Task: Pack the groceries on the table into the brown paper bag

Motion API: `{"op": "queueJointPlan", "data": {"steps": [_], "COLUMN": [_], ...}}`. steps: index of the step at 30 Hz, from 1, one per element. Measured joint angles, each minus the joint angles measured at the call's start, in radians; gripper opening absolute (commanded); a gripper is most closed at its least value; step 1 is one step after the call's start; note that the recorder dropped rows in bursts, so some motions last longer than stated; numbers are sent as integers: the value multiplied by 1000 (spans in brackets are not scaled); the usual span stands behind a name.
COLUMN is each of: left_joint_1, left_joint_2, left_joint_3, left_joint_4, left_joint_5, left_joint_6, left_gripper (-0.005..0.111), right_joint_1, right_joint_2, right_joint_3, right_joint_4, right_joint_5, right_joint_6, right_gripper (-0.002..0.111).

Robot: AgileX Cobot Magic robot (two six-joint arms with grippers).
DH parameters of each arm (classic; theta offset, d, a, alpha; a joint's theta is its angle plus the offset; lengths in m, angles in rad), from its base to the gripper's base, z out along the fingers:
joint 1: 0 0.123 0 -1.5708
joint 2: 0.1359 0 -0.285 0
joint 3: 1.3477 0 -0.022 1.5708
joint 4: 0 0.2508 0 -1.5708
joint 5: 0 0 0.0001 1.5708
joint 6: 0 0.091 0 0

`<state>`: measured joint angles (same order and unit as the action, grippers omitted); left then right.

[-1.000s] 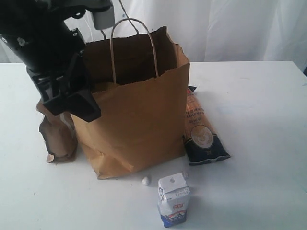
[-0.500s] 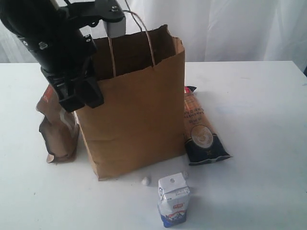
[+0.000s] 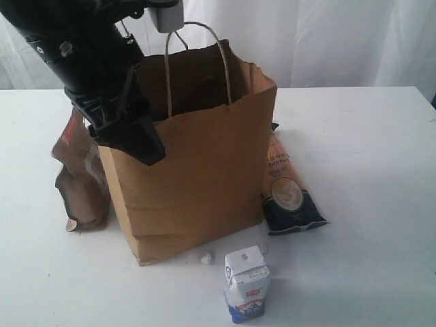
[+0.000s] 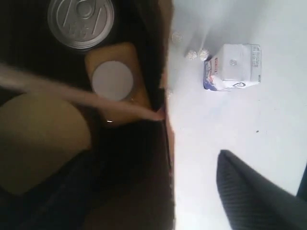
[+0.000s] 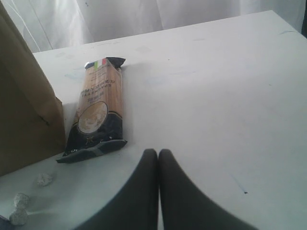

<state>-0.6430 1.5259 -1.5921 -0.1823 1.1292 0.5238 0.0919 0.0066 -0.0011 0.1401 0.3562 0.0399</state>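
Left gripper (image 3: 139, 142) sits spread wide astride the rim of the brown paper bag (image 3: 204, 184), gripping nothing, probably bracing it open for you. Right gripper (image 5: 158, 157) is pinched together, empty. Small white-blue carton (image 3: 246, 283) stands on the table (image 3: 368, 204).

One brown paper bag (image 3: 197, 184), one dark-brown pouch (image 3: 78, 184), one orange-navy packet (image 3: 289, 194), one carton (image 3: 246, 283), one can (image 4: 80, 21), one bottle (image 4: 112, 80), one jar (image 4: 41, 139), plus four lil crumpled bits (image 5: 45, 178).

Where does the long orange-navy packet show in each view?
Exterior view: the long orange-navy packet lies flat, right of the brown paper bag.
Left wrist view: not in it.
Right wrist view: lying flat beside the bag's wall.
Shared landmark: the brown paper bag, in all three views.
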Motion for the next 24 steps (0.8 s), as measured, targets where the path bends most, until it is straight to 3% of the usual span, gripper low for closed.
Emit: {"op": "queueJointPlan", "data": {"steps": [12,14,17,20,21,24], "left_joint_1": [0,0,0,0,0,0], "left_joint_2": [-120,-145,-201,-262,-279,-356], "left_joint_3": [0,0,0,0,0,0], "left_joint_4": [57,92,156,173,173,175], "left_joint_5": [2,2,2,2,2,2], "left_joint_6": [-95,-128,-206,-267,-282,-339], "left_gripper": [75,67,35,13,0,0], "right_joint_1": [0,0,0,0,0,0], "right_joint_2": [0,0,0,0,0,0], "right_joint_3": [0,0,0,0,0,0], "right_joint_4": [0,0,0,0,0,0], "right_joint_5": [0,0,0,0,0,0], "right_joint_6": [0,0,0,0,0,0], "right_gripper": [0,0,0,0,0,0]}}
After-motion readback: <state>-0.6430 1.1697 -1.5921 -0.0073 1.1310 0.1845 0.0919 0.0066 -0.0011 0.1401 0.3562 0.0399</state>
